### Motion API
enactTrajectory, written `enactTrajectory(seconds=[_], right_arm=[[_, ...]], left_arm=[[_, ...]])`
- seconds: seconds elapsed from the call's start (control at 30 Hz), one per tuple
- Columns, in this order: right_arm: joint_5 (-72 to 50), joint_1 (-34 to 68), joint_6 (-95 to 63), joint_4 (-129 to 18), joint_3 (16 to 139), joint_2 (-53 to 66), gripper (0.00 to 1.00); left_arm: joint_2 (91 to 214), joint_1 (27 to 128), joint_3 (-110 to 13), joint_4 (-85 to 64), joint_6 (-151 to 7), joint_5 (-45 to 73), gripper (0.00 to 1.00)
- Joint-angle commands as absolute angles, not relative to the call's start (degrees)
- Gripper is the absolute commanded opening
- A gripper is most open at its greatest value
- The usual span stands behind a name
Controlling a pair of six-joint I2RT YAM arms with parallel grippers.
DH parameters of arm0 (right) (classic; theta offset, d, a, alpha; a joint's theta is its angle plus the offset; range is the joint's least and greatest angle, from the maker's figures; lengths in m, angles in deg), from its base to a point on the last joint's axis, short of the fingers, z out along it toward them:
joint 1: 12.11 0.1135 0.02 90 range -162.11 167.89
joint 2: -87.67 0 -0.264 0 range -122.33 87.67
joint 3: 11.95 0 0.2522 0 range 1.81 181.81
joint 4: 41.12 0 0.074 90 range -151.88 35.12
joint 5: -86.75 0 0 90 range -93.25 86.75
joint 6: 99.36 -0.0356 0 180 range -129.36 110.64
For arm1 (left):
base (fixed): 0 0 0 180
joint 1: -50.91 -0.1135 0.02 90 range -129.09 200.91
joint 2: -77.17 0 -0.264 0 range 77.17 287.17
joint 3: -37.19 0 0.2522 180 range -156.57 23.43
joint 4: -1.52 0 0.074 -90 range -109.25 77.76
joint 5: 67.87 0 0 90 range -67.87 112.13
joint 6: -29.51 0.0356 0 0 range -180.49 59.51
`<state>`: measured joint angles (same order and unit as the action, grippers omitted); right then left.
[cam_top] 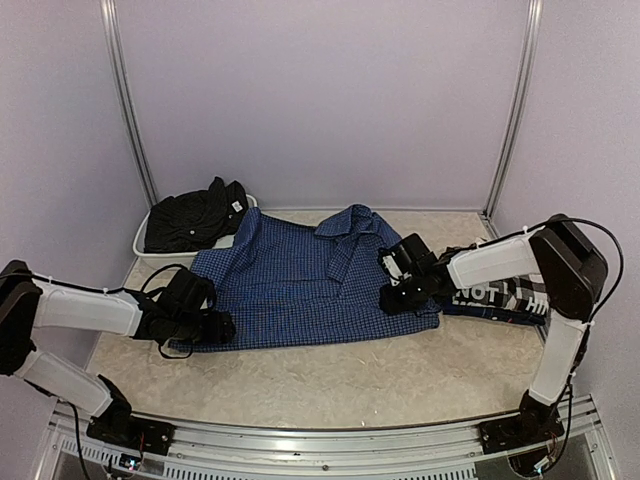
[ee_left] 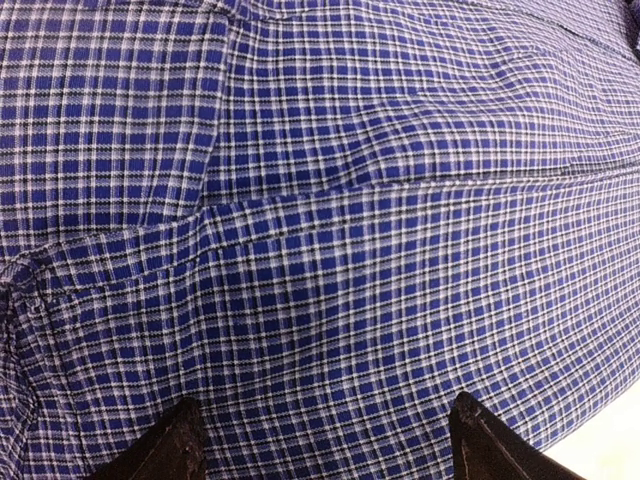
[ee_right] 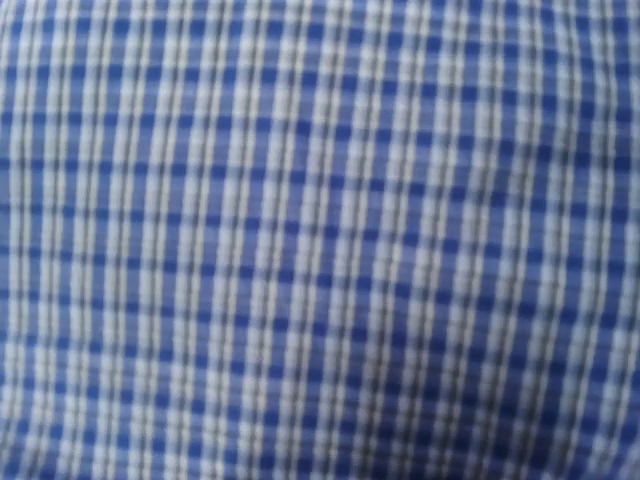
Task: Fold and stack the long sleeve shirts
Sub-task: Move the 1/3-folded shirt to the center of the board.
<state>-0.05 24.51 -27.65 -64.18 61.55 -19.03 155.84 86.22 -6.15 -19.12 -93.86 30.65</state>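
The blue shirt (cam_top: 300, 280) with fine dark check lies spread on the table, collar (cam_top: 350, 228) at the far side. My left gripper (cam_top: 213, 326) is at its near left edge. In the left wrist view its dark fingers (ee_left: 175, 448) stand wide apart, open, with the blue cloth (ee_left: 330, 250) just beyond them. My right gripper (cam_top: 402, 285) is on the shirt's right edge. Blurred blue check cloth (ee_right: 320, 240) fills the right wrist view and hides its fingers. The black-and-white check shirt (cam_top: 500, 296) with white lettering lies under my right arm. The black shirt (cam_top: 195, 215) is bunched in a bin.
A white bin (cam_top: 143, 245) stands at the back left against the wall and holds the black shirt. Bare beige tabletop (cam_top: 330, 380) runs along the near side. Metal frame posts (cam_top: 130, 100) stand at the back corners.
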Motion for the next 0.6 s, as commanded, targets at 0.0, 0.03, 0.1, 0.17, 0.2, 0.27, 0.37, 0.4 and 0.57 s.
enactTrajectory(seconds=[0.0,0.03,0.1,0.17,0.2,0.27,0.37,0.4,0.57], right_arm=[[0.9,24.5,-31.5,-66.7,54.6,-15.4,0.38],[0.9,24.4,-32.2,-66.9,53.1,-14.5,0.38],[1.1,24.5,-33.6,-67.4,50.2,-12.5,0.38],[0.9,24.7,-34.9,-67.6,47.5,-10.4,0.38],[0.7,24.8,-35.6,-67.7,46.2,-9.3,0.38],[0.7,25.4,-37.0,-67.9,44.0,-7.2,0.38],[0.5,26.3,-38.2,-68.4,41.7,-4.8,0.38],[0.5,26.6,-38.5,-68.5,41.0,-4.2,0.38],[0.5,29.0,-40.7,-69.3,39.0,-2.2,0.38]], left_arm=[[155.4,86.6,-5.7,-23.3,-94.3,30.4,0.80],[155.3,86.6,-5.6,-23.5,-94.4,30.3,0.80],[155.1,86.9,-5.5,-24.1,-94.7,30.4,0.80],[154.5,87.5,-5.2,-24.6,-95.2,30.6,0.80],[154.1,87.7,-4.9,-24.9,-95.6,30.8,0.80],[153.4,88.3,-4.4,-25.7,-96.8,31.3,0.80],[151.1,89.7,-3.0,-26.9,-99.3,31.9,0.80],[150.0,90.1,-2.3,-27.3,-100.2,32.3,0.80],[144.0,91.6,0.5,-29.2,-105.1,33.7,0.80]])
